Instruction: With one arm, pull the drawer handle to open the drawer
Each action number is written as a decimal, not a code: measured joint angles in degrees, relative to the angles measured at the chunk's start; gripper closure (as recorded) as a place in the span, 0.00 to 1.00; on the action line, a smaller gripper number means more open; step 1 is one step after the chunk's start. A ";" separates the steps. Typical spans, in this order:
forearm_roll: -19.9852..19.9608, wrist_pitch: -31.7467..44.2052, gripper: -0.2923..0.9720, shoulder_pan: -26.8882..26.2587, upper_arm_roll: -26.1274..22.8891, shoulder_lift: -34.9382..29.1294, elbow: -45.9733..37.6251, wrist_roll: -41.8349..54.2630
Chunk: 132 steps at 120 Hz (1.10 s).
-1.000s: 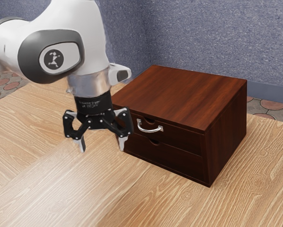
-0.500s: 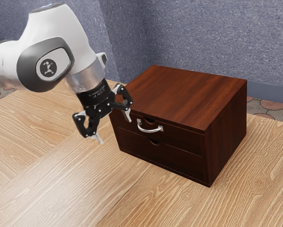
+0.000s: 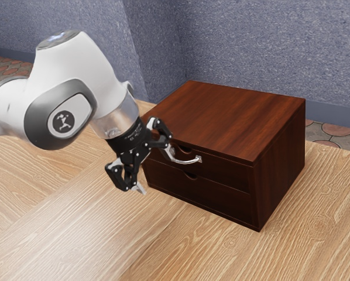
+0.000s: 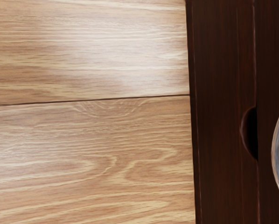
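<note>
Before the cabinet's (image 3: 233,117) shut upper drawer (image 3: 222,168), the gripper (image 3: 157,172) gapes wide beside the handle (image 3: 185,158).

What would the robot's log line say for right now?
gripper: open, tilted, beside cabinet front | handle: not gripped | top drawer: shut | next: probably close on handle, pull

- Bare wooden table (image 3: 69,234) lies open to the exterior view's left of the cabinet (image 3: 233,117) and along its front; there we can pass freely.
- The cabinet's front face bars the way rightward. Our gripper (image 3: 156,172), fingers spread, sits at its near corner.
- The handle (image 3: 185,157) juts from the upper drawer (image 3: 222,168), with a cut-out notch behind it.
- We see clear air above the cabinet's top, and the wall (image 3: 251,47) closes the space behind.
</note>
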 joint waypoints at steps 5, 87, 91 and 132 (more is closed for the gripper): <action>0.66 0.22 0.23 0.53 -0.05 -0.14 -0.16 -0.40; 1.73 1.59 0.23 1.39 0.02 8.92 6.08 0.32; 1.73 1.70 0.23 1.39 0.05 9.16 6.10 0.37; 1.55 2.72 0.33 2.08 0.15 9.64 6.03 0.71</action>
